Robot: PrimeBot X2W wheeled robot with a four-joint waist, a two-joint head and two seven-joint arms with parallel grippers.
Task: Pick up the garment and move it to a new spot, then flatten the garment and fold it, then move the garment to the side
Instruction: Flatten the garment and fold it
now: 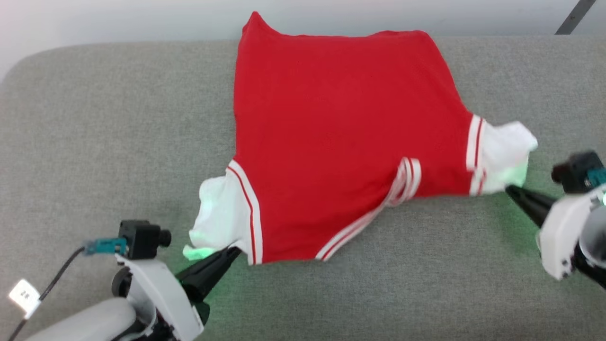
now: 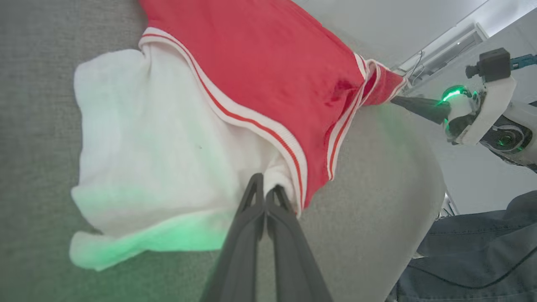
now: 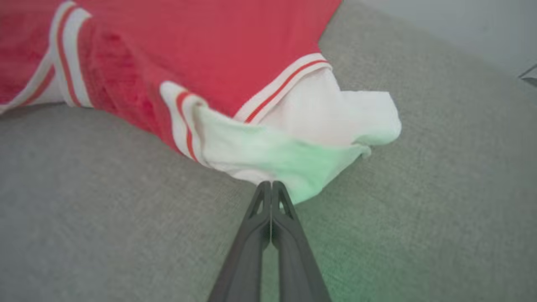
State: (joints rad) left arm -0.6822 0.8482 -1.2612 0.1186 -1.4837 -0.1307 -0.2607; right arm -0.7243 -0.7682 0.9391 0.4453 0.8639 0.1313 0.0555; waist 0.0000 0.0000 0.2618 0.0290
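The garment [image 1: 331, 132] lies spread on the grey padded surface with its plain red back up, a white sleeve at each near corner. My left gripper [image 1: 234, 251] is at the lower left, shut on the lower edge of the left white sleeve [image 2: 168, 147]; in the left wrist view a bit of white cloth sits pinched between the tips of the left gripper [image 2: 265, 188]. On the right, my right gripper [image 1: 509, 189] is shut on the edge of the other white sleeve [image 3: 319, 126], which draws to a point at the right gripper [image 3: 271, 184]. The striped neckline [image 1: 402, 182] is bunched at the near edge, between the sleeves.
The grey padded surface [image 1: 94, 142] runs wide to the left and in front of the garment, with a rounded far-left corner. The garment's far hem reaches the surface's back edge. A person's leg in dark cloth [image 2: 474, 251] stands beside the surface in the left wrist view.
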